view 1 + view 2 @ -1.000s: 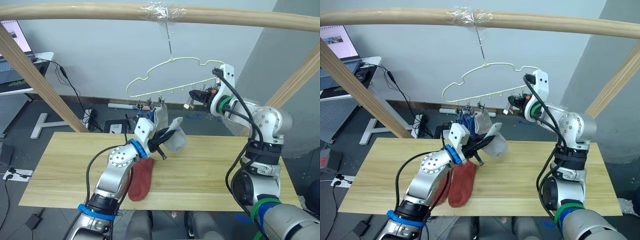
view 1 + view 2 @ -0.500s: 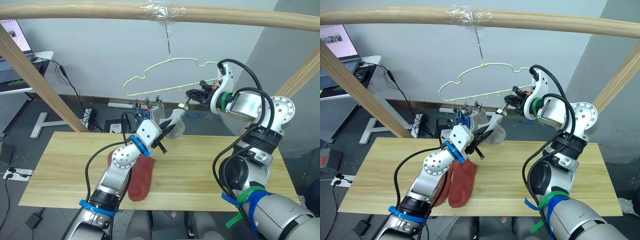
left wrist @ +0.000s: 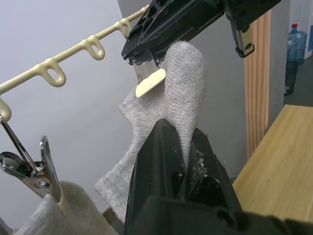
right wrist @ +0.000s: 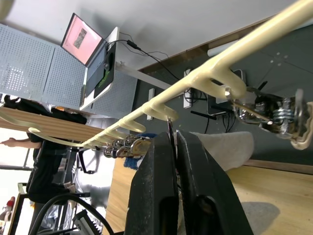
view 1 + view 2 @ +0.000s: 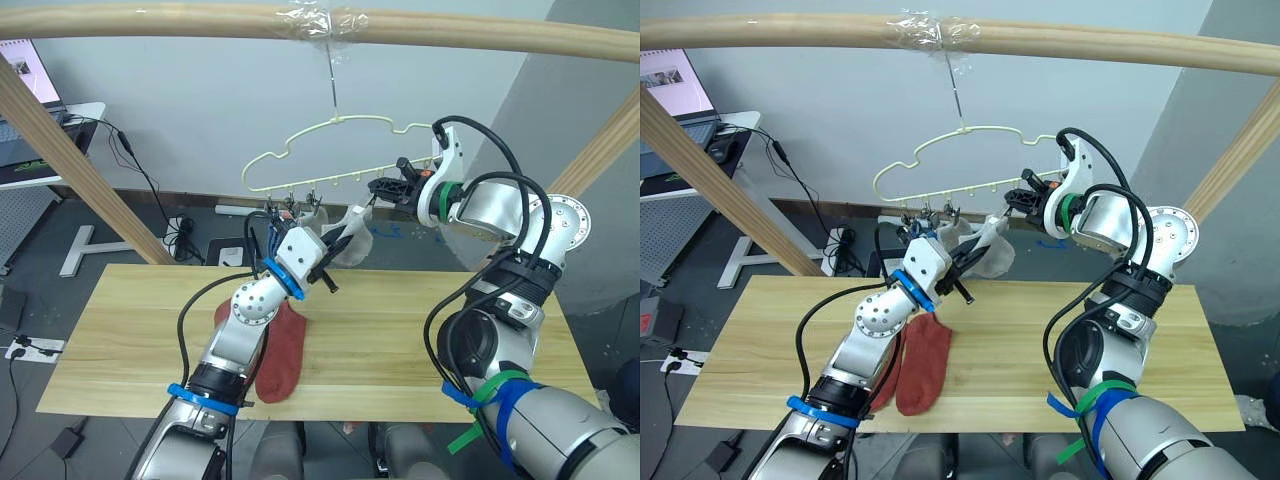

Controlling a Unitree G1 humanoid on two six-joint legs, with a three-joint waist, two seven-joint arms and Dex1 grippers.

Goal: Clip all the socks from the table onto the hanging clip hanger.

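Roughly halfway, I'd say: a blue and a grey sock already hang at the clip hanger's (image 5: 300, 175) left end. Left gripper (image 5: 343, 243) pinches another grey sock (image 3: 173, 103) up to the clip that the right gripper (image 5: 378, 187) squeezes. Rust-red socks (image 5: 280, 350) wait on the table (image 5: 400, 340).

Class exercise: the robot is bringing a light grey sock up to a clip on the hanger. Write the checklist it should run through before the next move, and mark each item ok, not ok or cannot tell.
1. Left gripper shut on the light grey sock: ok.
2. Right gripper pinching the clip on the clip hanger: ok, its fingers are closed at the clip.
3. Sock edge up at that clip: ok, the fabric touches the clip's pale tip.
4. Sock actually between the clip's jaws: cannot tell.
5. Neighbouring clip free of this sock: ok, it already holds another grey sock.
6. Work left: not ok, two rust-red socks lie on the table.
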